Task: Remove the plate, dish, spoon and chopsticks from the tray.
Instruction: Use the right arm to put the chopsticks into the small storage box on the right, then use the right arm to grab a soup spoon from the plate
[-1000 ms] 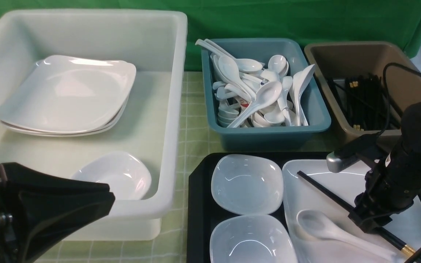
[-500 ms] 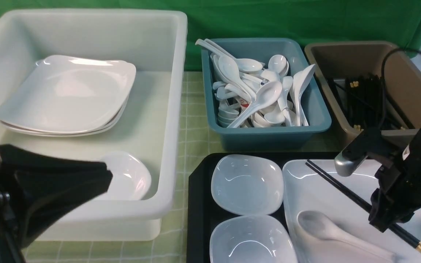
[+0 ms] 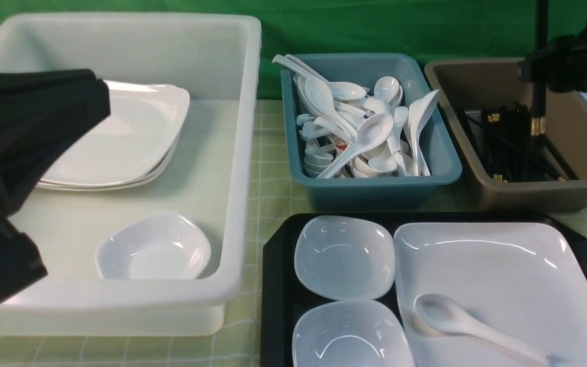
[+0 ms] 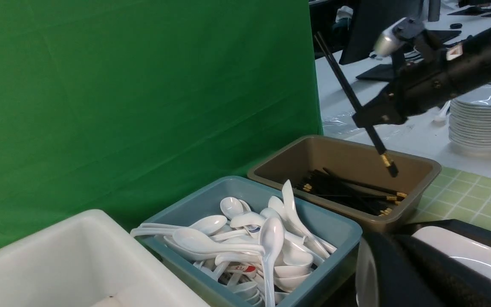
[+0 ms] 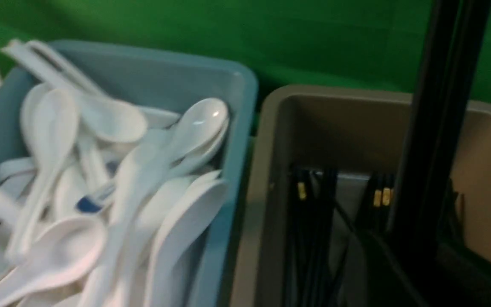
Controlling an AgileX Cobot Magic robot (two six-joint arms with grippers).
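Slim black chopsticks [image 3: 541,109] (gold-banded) hang above the brown tub [image 3: 528,196].

Lighting: bright, even, from overhead; shadows soft. Glare: white streaks across the plate [image 3: 482,265]. Focus: front view sharp; right wrist view dim and blurred, chopsticks [image 5: 441,106] a dark smear.

spoon [image 3: 456,321] on plate [image 3: 502,265], plate on tray [image 3: 278,285]
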